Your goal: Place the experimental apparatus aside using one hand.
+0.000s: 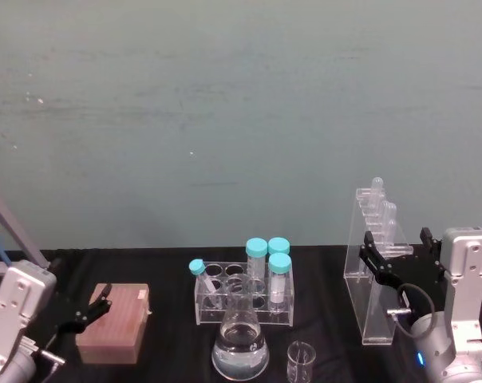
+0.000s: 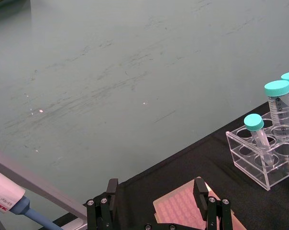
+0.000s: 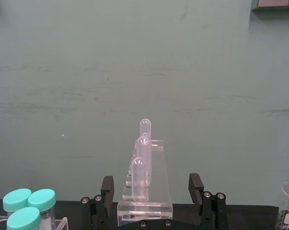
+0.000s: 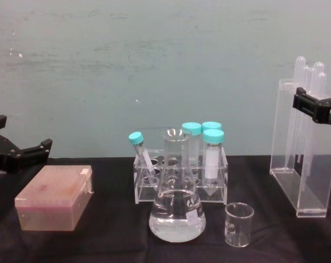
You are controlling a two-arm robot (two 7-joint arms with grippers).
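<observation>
A tall clear acrylic rack (image 1: 370, 295) of long round-topped test tubes (image 3: 143, 165) stands at the table's right. My right gripper (image 1: 397, 239) is open at the rack's upper part, one finger on each side with gaps showing; in the right wrist view the rack (image 3: 144, 203) sits between the black fingers (image 3: 107, 188). The conical flask (image 1: 241, 345) with clear liquid and the small beaker (image 1: 302, 361) stand at the front centre. In the chest view the flask (image 4: 177, 205) is left of the beaker (image 4: 239, 223). My left gripper (image 1: 85, 313) hangs open at the far left.
A low rack of blue-capped tubes (image 1: 249, 294) stands just behind the flask. A pink tip box (image 1: 113, 323) lies under my left gripper. A pipette (image 2: 8, 203) on a stand is at the far left edge. A green wall closes the back.
</observation>
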